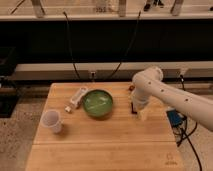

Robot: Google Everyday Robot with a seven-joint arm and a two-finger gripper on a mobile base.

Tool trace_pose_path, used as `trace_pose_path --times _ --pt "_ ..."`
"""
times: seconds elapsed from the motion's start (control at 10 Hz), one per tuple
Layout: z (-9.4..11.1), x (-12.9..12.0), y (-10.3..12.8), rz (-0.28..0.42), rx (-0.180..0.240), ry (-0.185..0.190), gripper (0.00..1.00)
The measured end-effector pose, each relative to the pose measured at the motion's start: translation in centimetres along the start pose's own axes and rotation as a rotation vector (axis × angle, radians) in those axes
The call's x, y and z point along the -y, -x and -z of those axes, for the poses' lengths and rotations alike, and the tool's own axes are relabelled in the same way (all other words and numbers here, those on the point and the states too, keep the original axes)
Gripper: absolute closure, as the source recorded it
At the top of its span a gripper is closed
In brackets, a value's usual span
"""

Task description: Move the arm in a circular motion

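The arm [170, 92] enters from the right edge of the camera view as one thick white link running up and to the left to a bulbous joint, then bends down toward the desk [100, 145]. The tool [142, 114] hangs at the end of that downward segment, low over the right half of the desk top; its tip shows only as a pale blob next to a dark patch, so I cannot tell whether it is released or clenched, or whether it carries anything. Relation that matters for the circle: the long axis of the visible link lies from lower right to upper left, so the tool sits at the near-left end of the arm's reach and the arm's base is off to its right, out of view. Obstacles all lie to the tool's left: the green bowl [97, 103] is near, level with the tool; the white packet [78, 96] is beyond the bowl; the white cup [52, 121] is well apart, left and nearer the camera. A small red thing [132, 88] sits just behind the tool. Judgement: a loop swept leftward at this height would meet the bowl rim first; the bare wood nearer the camera than the tool looks the freer side.
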Motion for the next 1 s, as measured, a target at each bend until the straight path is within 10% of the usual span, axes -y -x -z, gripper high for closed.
trace_pose_path --times 1.0 --pt "-0.1 -0.32 0.75 0.003 0.017 -0.001 0.2"
